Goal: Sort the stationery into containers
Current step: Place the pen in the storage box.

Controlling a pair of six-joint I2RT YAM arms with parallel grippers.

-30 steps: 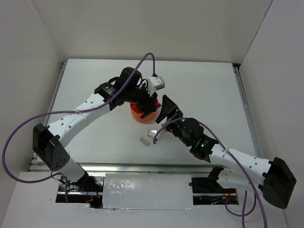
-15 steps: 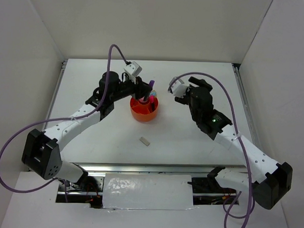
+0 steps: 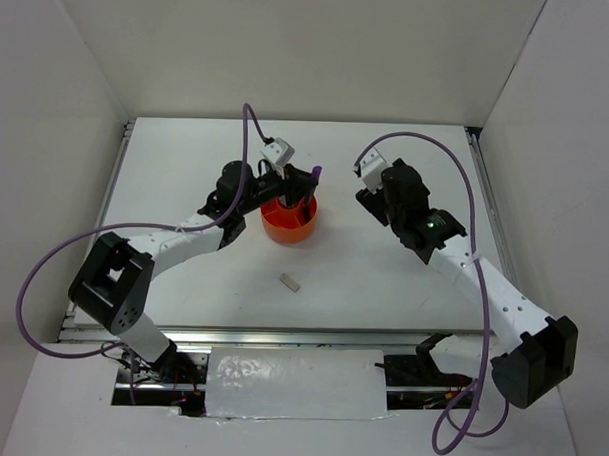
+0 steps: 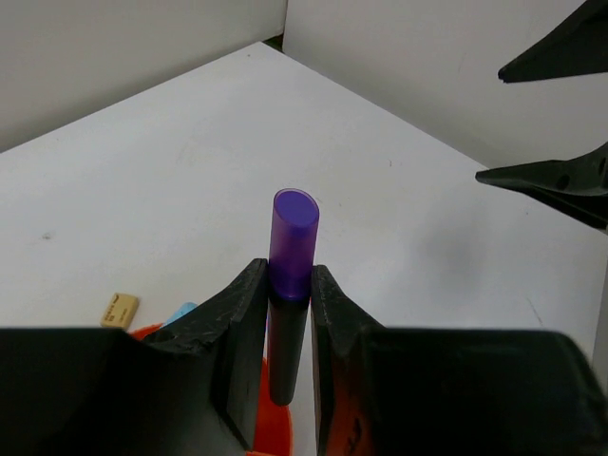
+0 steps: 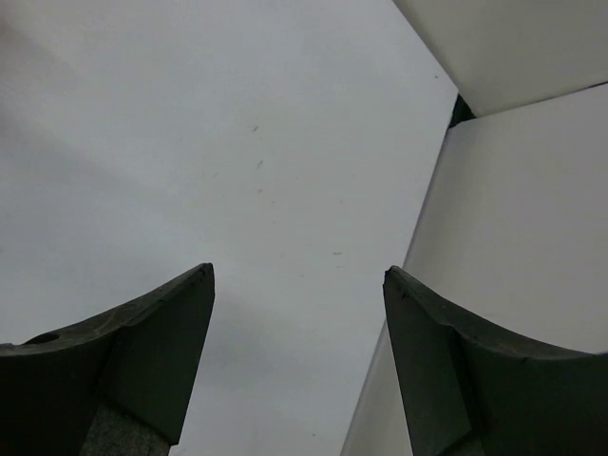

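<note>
My left gripper (image 3: 298, 188) is shut on a purple-black marker (image 3: 312, 176) and holds it upright over the far rim of the round orange organizer (image 3: 284, 227). In the left wrist view the marker (image 4: 292, 237) stands between the two pads (image 4: 237, 323), purple cap up, with the organizer's rim (image 4: 272, 418) below and a light blue pen tip (image 4: 180, 311) beside it. A small grey-white eraser (image 3: 291, 282) lies on the table in front of the organizer. My right gripper (image 3: 369, 197) is open and empty, to the right of the organizer (image 5: 299, 275).
White walls close the table (image 3: 403, 271) on the left, back and right. The right gripper's black fingers (image 4: 556, 176) show at the right edge of the left wrist view. The right wrist view shows only bare table (image 5: 237, 142) and wall.
The right arm pulled back from the organizer to the right and stays open. The left gripper shifted toward the back with the purple-black marker, closer over the organizer.
</note>
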